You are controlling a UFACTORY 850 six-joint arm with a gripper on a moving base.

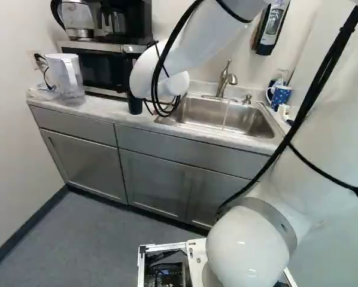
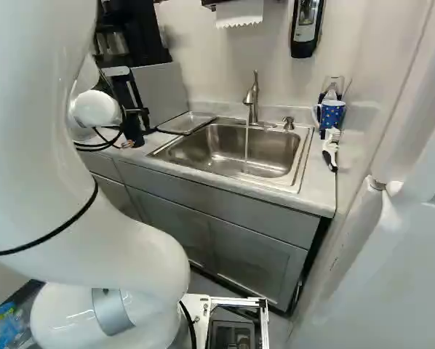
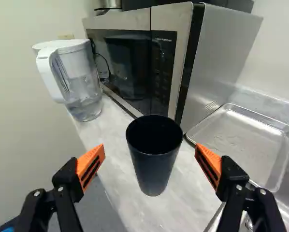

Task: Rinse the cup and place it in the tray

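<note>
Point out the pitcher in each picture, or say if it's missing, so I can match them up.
Left base view: at the left, the pitcher stands on the counter, near the wall.
Right base view: not in it.
Wrist view: ahead of the open gripper, beyond the cup.
Shared landmark: the microwave; the right base view shows only its side.

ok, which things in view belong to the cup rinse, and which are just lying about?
Job:
- black cup, on the counter between the open jaws
- faucet, running
- sink
- metal tray

Just there:
- water pitcher
- microwave
- blue mug
- brush
- kettle
</note>
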